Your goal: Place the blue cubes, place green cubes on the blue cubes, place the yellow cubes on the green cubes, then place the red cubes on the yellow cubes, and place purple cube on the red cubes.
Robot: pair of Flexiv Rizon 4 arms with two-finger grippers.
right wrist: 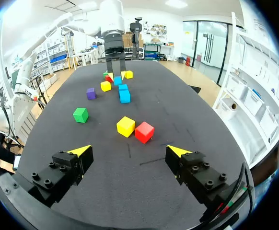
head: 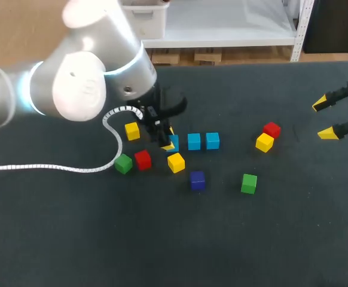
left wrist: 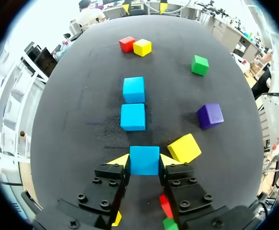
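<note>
The table (head: 162,239) is covered edge to edge with a dark, charcoal-black mat of a slightly fuzzy texture. A white, spiral-wrapped cable (head: 48,168) lies on the table's left part in the head view, running in from the table's left edge and bending in an S up to the left gripper. A few faint pale marks (right wrist: 151,161) show on the table's surface in the right wrist view.

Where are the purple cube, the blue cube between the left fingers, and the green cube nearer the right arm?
purple cube (left wrist: 210,115): left wrist view, centre of its top face.
blue cube (left wrist: 144,160): left wrist view, centre of its top face.
green cube (head: 249,183): head view, centre of its top face.
</note>
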